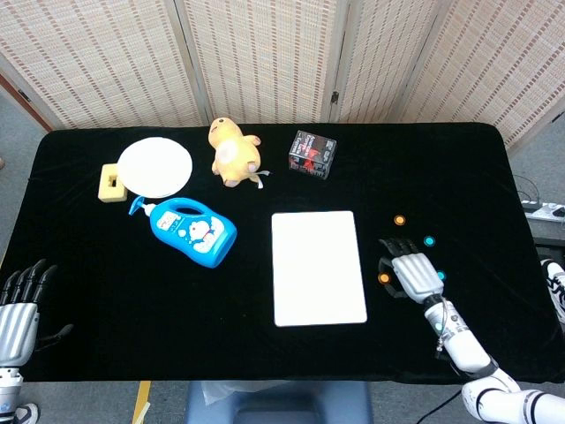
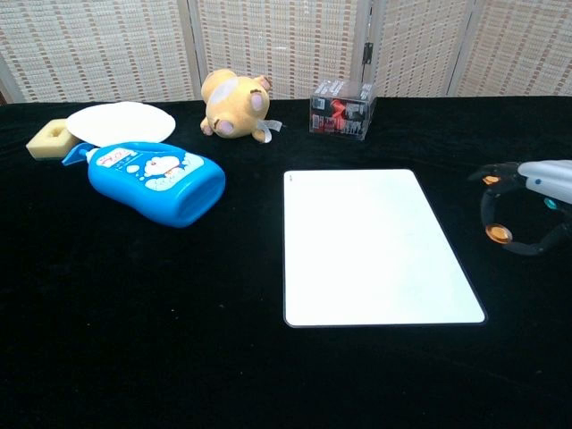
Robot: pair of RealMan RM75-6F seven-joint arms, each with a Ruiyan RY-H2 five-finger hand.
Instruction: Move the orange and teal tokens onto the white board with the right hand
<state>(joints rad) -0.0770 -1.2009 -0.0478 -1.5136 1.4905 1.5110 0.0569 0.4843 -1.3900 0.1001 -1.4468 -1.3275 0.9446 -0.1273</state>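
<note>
My right hand (image 1: pixel 410 269) hovers just right of the white board (image 1: pixel 318 268), fingers pointing away from me. It pinches one orange token (image 1: pixel 384 278) at its thumb side; in the chest view that token (image 2: pixel 499 234) sits where the dark thumb and finger tips meet. A second orange token (image 1: pixel 399 220) lies on the black cloth beyond the hand. The teal token (image 1: pixel 429 240) lies just right of the fingertips. Nothing lies on the board (image 2: pixel 375 246). My left hand (image 1: pixel 18 305) hovers at the table's near left corner, holding nothing, fingers apart.
A blue bottle (image 1: pixel 190 231) lies left of the board. Behind it are a white plate (image 1: pixel 155 165), a yellow sponge (image 1: pixel 110 184), a yellow plush (image 1: pixel 234 152) and a clear box (image 1: pixel 312 154). The table's right edge is close beyond the tokens.
</note>
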